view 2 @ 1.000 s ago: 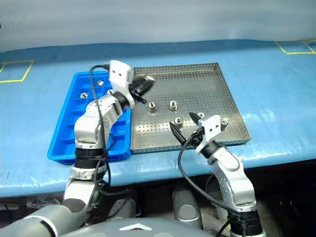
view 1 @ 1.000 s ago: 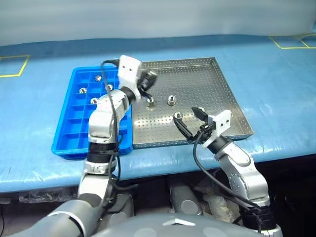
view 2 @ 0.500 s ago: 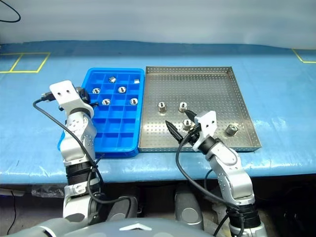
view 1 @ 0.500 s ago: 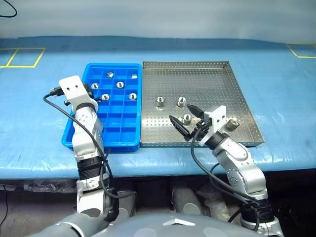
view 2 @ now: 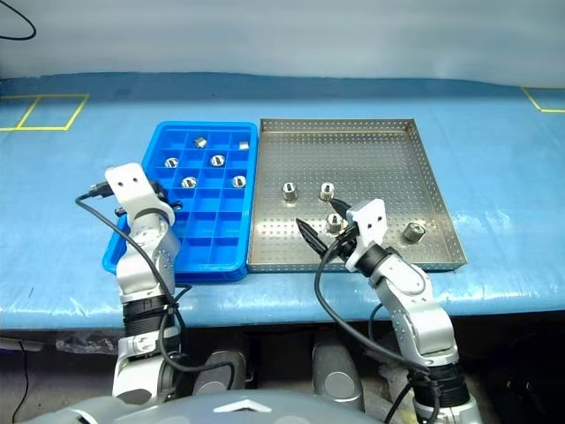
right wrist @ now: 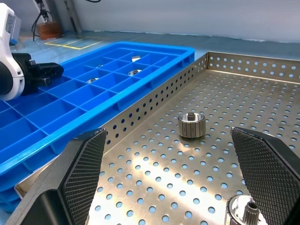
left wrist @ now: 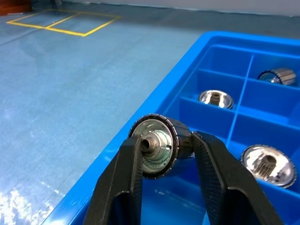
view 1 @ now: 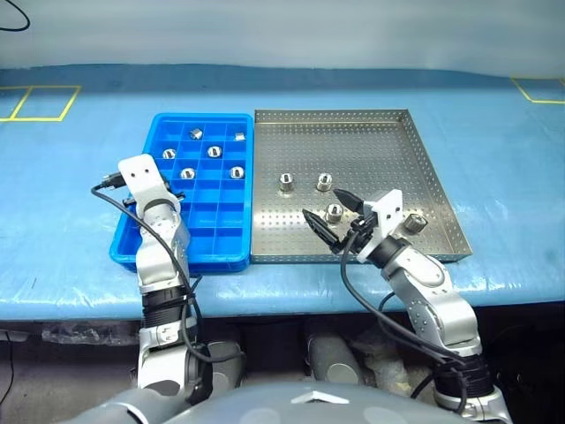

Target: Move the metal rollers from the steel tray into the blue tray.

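Note:
The blue tray (view 1: 190, 231) lies left of the steel tray (view 1: 371, 141). Several metal rollers (view 1: 213, 151) sit in its far cells. Several more stand on the steel tray's perforated floor, one (view 1: 287, 183) near the middle and one (view 1: 416, 223) at the right. My left gripper (left wrist: 161, 140) is shut on a roller (left wrist: 157, 146), held just above the blue tray's outer left rim (left wrist: 154, 105). My right gripper (right wrist: 167, 133) hangs open low over the steel tray's near part, with a roller (right wrist: 191, 124) ahead between its fingers and another (right wrist: 242, 210) close by.
Both trays rest on a table covered in blue cloth (view 1: 503, 150). Yellow tape squares mark its far left (view 1: 40, 102) and far right (view 1: 538, 88) corners. The table's front edge (view 1: 291, 300) runs just below the trays.
My left arm has swung left and down, from the steel tray's left part to the blue tray's left rim, staying shut. The camera view has shifted. The right gripper has kept still.

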